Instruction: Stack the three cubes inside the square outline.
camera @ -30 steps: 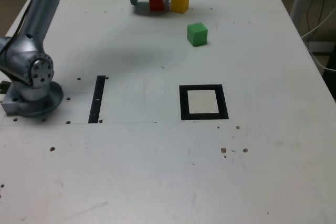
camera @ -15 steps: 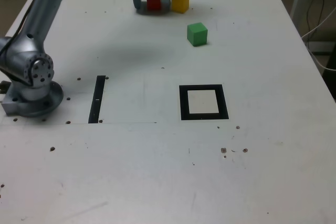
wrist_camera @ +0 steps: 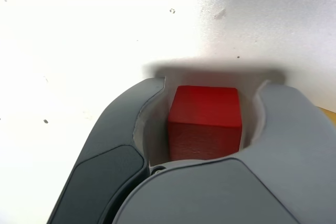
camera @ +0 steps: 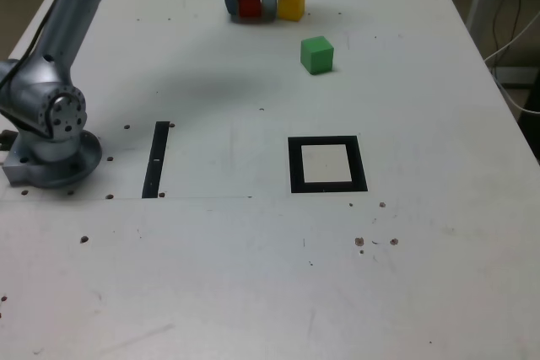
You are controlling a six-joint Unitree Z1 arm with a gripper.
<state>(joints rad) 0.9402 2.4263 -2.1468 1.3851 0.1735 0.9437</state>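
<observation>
Red cube (camera: 249, 4) sits on the table (camera: 253, 276) between the narrowed jaws of the gripper (camera: 251, 8), which close in on its sides. Whether they press it cannot be told. Yellow cube (camera: 291, 3) lies just beside.

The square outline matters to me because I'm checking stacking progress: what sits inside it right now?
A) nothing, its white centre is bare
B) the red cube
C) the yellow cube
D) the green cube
A: in the exterior view the square outline has a bare white centre, while the green cube, the yellow cube and the red cube, which sits between the jaws of the gripper, all lie farther up the table.
</observation>
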